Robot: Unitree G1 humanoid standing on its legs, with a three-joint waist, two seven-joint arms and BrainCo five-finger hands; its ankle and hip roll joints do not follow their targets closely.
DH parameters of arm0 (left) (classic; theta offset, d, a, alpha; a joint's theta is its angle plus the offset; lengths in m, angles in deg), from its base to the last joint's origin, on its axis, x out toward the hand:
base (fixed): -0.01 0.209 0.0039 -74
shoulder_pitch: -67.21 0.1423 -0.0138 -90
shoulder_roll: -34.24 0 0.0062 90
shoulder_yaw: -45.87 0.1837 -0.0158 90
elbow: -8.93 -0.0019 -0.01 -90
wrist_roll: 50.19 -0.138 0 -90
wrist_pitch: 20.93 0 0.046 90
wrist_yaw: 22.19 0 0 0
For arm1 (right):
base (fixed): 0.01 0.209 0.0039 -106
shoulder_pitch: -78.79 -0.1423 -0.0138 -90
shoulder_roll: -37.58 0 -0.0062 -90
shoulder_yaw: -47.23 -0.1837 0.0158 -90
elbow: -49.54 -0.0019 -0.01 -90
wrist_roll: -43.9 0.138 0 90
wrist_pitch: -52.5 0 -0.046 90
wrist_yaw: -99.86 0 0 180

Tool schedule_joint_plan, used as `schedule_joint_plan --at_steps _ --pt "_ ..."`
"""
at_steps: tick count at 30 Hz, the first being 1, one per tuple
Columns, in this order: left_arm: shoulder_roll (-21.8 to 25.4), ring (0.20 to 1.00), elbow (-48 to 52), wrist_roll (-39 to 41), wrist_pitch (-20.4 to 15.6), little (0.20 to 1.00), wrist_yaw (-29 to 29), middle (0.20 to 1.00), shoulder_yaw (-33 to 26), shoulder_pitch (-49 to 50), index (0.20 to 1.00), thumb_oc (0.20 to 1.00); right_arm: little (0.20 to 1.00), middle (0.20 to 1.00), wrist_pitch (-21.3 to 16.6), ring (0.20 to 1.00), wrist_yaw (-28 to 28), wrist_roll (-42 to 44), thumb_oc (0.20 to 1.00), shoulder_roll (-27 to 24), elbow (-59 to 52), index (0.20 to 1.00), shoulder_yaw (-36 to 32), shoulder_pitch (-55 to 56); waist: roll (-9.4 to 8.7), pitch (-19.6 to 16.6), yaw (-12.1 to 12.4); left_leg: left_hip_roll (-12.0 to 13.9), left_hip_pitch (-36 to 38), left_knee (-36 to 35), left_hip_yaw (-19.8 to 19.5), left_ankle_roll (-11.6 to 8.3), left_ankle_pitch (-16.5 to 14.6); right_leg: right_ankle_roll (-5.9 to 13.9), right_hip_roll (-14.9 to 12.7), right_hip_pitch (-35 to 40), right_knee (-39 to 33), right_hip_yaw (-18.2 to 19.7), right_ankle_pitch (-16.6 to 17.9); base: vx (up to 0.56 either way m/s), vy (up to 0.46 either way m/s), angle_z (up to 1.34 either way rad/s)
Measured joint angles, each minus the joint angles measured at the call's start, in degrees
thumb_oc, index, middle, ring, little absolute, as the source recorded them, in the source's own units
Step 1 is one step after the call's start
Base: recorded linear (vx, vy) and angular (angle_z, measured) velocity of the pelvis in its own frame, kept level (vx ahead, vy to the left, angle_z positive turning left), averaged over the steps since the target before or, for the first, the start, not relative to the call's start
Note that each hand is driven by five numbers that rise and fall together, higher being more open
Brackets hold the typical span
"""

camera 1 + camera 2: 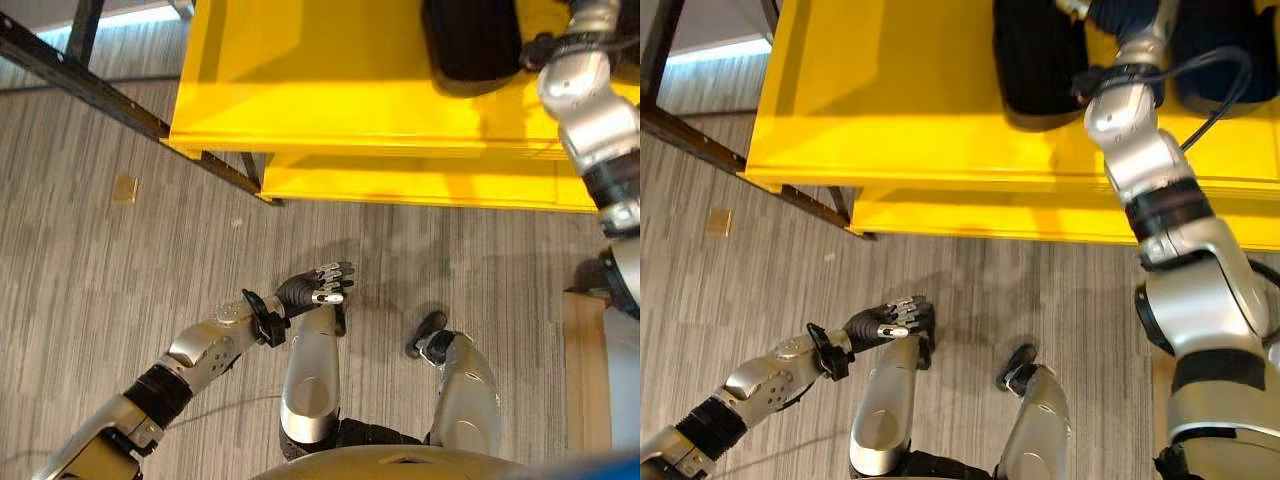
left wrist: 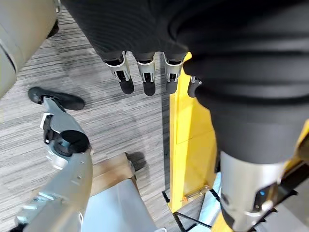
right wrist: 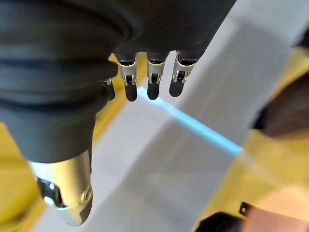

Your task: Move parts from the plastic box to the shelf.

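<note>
The yellow shelf (image 1: 330, 120) runs across the far side, with a lower yellow level (image 1: 420, 185) beneath it. Black parts lie on its top: one (image 1: 1038, 60) by my right arm and another (image 1: 1215, 50) further right. My right arm reaches up over the shelf; in the right wrist view my right hand (image 3: 150, 77) hangs with relaxed fingers, nothing in it, above a pale surface. My left hand (image 1: 312, 287) hangs low beside my leg, fingers (image 2: 145, 72) loosely straight and holding nothing. A pale grey box (image 1: 625, 390) stands at the right edge on a tan wooden base (image 1: 585, 370).
A dark metal frame (image 1: 100, 95) slants across the floor at the left and passes under the shelf. A small tan square (image 1: 125, 188) lies on the striped grey carpet (image 1: 120, 290). The left wrist view shows the shelf's yellow side (image 2: 188, 145) and the pale box (image 2: 116, 208).
</note>
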Motion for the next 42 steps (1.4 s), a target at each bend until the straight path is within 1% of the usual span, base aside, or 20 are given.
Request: schedule_joint_plan --at_steps 2,3,4,6,7,8,10,13,15,17,19,20,21,22,24,27,30,37,40,42 --pt "-0.33 1.0 -0.05 -2.57 -0.69 1.0 -0.33 1.0 -0.05 1.47 1.0 1.0 1.0 1.0 0.06 1.0 -3.4 -0.9 1.0 -1.87 -7.21 1.0 -2.04 6.26 0.0 -0.09 -2.09 -0.1 0.38 -0.24 0.53 0.27 -0.13 0.3 0.21 0.46 -1.48 0.39 1.15 -0.02 0.2 -0.15" --pt "-0.89 1.0 -0.55 -5.47 -0.74 1.0 -1.4 1.0 -0.03 1.85 1.0 1.0 1.0 1.0 0.48 1.0 -5.85 -0.94 1.0 -2.68 -17.02 1.0 -6.58 18.11 -0.35 -0.23 -3.79 -0.09 1.42 -0.5 1.18 0.54 -0.34 0.6 0.41 1.5 -2.83 0.66 1.91 -0.06 0.225 -0.27" --pt "-0.97 1.0 -0.41 -8.59 -1.29 1.0 -3.18 1.0 0.03 2.6 1.0 1.0 1.0 1.0 -0.77 1.0 -7.76 -1.56 1.0 -2.77 -25.51 1.0 -10.41 34.27 -0.73 -0.38 -6.03 -0.15 3.08 -1.16 2.63 0.9 -0.79 1.17 0.69 2.58 -4.44 1.71 2.79 -0.04 0.201 -0.5" --pt "-0.58 1.0 -0.67 -8.62 -2.28 1.0 -2.92 1.0 -0.33 3.38 1.0 1.0 1.0 1.0 -1.14 1.0 -9.07 -3.55 1.0 -2.92 -26.24 1.0 -9.05 41.84 -1.3 -0.52 -9.83 0.04 4.09 -1.8 4.27 0.92 -1.42 1.68 1.45 2.81 -6.17 3.57 4.04 -0.02 0.077 -0.5" --pt "-0.91 1.0 -1.12 -8.54 -3.31 1.0 -2.68 1.0 -1.12 3.23 1.0 1.0 1.0 1.0 -3.15 1.0 -8.14 -8.49 1.0 -3.29 -33.87 1.0 -13.17 54.36 -1.57 -0.83 -11.6 0.28 5.86 -3.28 5.45 0.96 -1.25 1.85 2.05 4.2 -7.95 3.78 4.74 -0.02 0.015 -0.5" --pt "-0.69 1.0 -1.31 -8.53 -4.32 1.0 -2.47 1.0 -3.03 4.99 1.0 1.0 1.0 1.0 -5.56 1.0 -7.98 -11.25 1.0 -3.35 -35.77 1.0 -12.13 56.83 -2.9 -1.6 -13.55 0.84 6.35 -3.49 6.31 0.64 -1.66 1.83 2.89 4.21 -8.65 4.97 4.91 0.03 0.011 -0.52" --pt "-0.9 1.0 -1.79 -8.57 -5.1 1.0 -2.49 1.0 -3.42 4.84 1.0 1.0 1.0 1.0 -8.82 1.0 -7.01 -15.92 1.0 -4.64 -37.46 1.0 -13.41 56.7 -3.72 -2.15 -15.01 1.37 8.08 -4.72 7.25 0.16 -1.29 1.49 3.85 4.78 -9.7 5.72 5.33 0.03 0.001 -0.35" --pt "-0.91 1.0 -1.83 -8.6 -5.92 1.0 -2.6 1.0 -3.13 6.41 1.0 1.0 1.0 1.0 -12.47 1.0 -7.44 -19.5 1.0 -8.05 -38.62 1.0 -12.94 54.01 -3.52 -4.48 -14.32 1.81 8.8 -5.98 7.54 -0.59 -0.36 1.18 4.46 4.93 -9.72 5.59 5.16 -0.03 -0.031 -0.04" --pt "-0.7 1.0 -1.83 -8.67 -6.02 1.0 -2.85 1.0 -2.88 7.22 1.0 1.0 1.0 1.0 -14.64 1.0 -9.46 -21.28 1.0 -12.92 -37.74 1.0 -11.26 50.46 -3.16 -4.84 -13.17 1.65 9.51 -7.07 7.97 -0.63 0.39 1.15 4.46 5.06 -9.78 5.58 5.17 -0.04 -0.047 0.01" --pt "0.25 1.0 -2.05 -9.02 -6.31 1.0 -3.27 1.0 -2.21 8.19 1.0 1.0 1.0 1.0 -17.32 1.0 -13.06 -22.7 1.0 -19.58 -35.98 1.0 -5.23 44.85 -3.0 -5.13 -11.62 1.6 9.64 -7.28 7.93 -0.68 0.61 1.08 4.45 5.07 -9.7 5.52 5.13 -0.04 -0.058 0.01" --pt "1.68 1.0 -2.09 -9.08 -6.4 1.0 -3.86 1.0 -1.34 8.4 1.0 1.0 1.0 1.0 -19.29 1.0 -15.14 -24.57 1.0 -22.24 -34.51 1.0 -2.03 42.0 -3.01 -5.13 -10.27 1.59 9.54 -7.21 7.74 -0.67 0.72 1.05 4.38 5.11 -9.64 5.24 5.11 -0.02 -0.045 0.06" --pt "2.2 1.0 -2.53 -9.07 -6.66 1.0 -4.21 1.0 -1.38 8.61 1.0 1.0 1.0 1.0 -19.62 1.0 -15.69 -25.47 1.0 -22.24 -33.86 1.0 -1.22 41.21 -3.02 -5.13 -9.33 1.52 9.54 -7.27 7.57 -0.65 0.73 1.05 4.3 5.25 -9.68 5.1 5.1 -0.05 -0.058 0.08" --pt "2.38 1.0 -2.85 -9.07 -6.79 1.0 -4.28 1.0 -1.45 8.77 1.0 1.0 1.0 1.0 -20.01 1.0 -15.73 -26.26 1.0 -22.23 -33.51 1.0 -1.03 40.7 -3.03 -5.12 -8.67 1.44 9.36 -7.4 7.46 -0.64 0.73 1.06 4.23 5.24 -9.64 5.04 5.09 -0.09 -0.065 0.15" --pt "3.9 1.0 -2.91 -9.1 -7.04 1.0 -5.14 1.0 -1.32 9.38 1.0 1.0 1.0 1.0 -20.08 1.0 -14.57 -28.82 1.0 -23.42 -32.06 1.0 1.39 36.98 -3.06 -5.1 -8.51 1.24 8.69 -7.69 6.84 -0.51 1.0 1.11 4.16 4.9 -9.77 4.63 5.14 -0.11 -0.059 0.26" --pt "4.36 1.0 -3.11 -9.17 -7.41 1.0 -5.26 1.0 -1.19 8.99 1.0 1.0 1.0 1.0 -19.2 1.0 -13.6 -31.0 1.0 -23.51 -29.99 1.0 3.32 33.03 -3.09 -5.08 -7.79 1.06 7.74 -8.25 6.01 -0.2 1.44 1.05 3.89 4.36 -9.7 3.57 5.11 -0.08 -0.051 0.22" --pt "4.16 1.0 -3.3 -10.28 -7.46 1.0 -5.72 1.0 -0.54 8.36 1.0 1.0 1.0 1.0 -16.54 1.0 -16.5 -31.21 1.0 -23.4 -28.55 1.0 8.08 28.53 -3.15 -5.0 -7.1 0.93 7.48 -8.42 5.94 -0.55 1.7 1.05 3.8 4.14 -9.72 3.46 5.1 -0.01 -0.011 0.01" --pt "3.97 1.0 -4.41 -10.76 -7.58 1.0 -6.75 1.0 0.05 6.46 1.0 1.0 1.0 1.0 -14.93 1.0 -19.41 -31.27 1.0 -22.78 -25.4 1.0 12.36 25.5 -3.15 -4.71 -6.8 0.77 7.48 -8.62 5.98 -0.54 1.69 1.06 3.7 4.14 -9.85 3.42 5.09 0.0 0.0 0.0" --pt "3.85 1.0 -6.55 -10.87 -8.46 1.0 -7.36 1.0 -0.05 4.61 1.0 1.0 1.0 1.0 -12.34 1.0 -23.34 -32.5 1.0 -20.35 -18.23 1.0 13.34 24.59 -3.19 -2.45 -5.93 0.34 7.49 -8.78 5.96 -0.54 1.7 1.16 3.34 4.14 -9.74 3.26 5.03 0.0 0.0 0.0" --pt "3.84 1.0 -6.74 -11.28 -8.45 1.0 -7.63 1.0 -0.18 4.65 1.0 1.0 1.0 1.0 -11.1 1.0 -25.18 -32.82 1.0 -18.86 -16.06 1.0 13.41 24.42 -3.23 -2.16 -5.75 0.08 7.49 -8.94 5.85 -0.53 1.7 1.26 3.11 4.15 -9.71 3.17 4.97 0.0 -0.005 0.01" --pt "3.72 1.0 -6.74 -11.36 -8.43 1.0 -7.88 1.0 -0.66 4.45 1.0 1.0 1.0 1.0 -10.22 1.0 -25.16 -32.89 1.0 -17.3 -13.22 1.0 13.41 24.22 -3.31 -2.05 -5.66 -0.18 7.48 -9.07 5.74 -0.44 1.77 1.44 2.82 4.15 -9.55 3.02 4.85 0.0 -0.019 0.05"
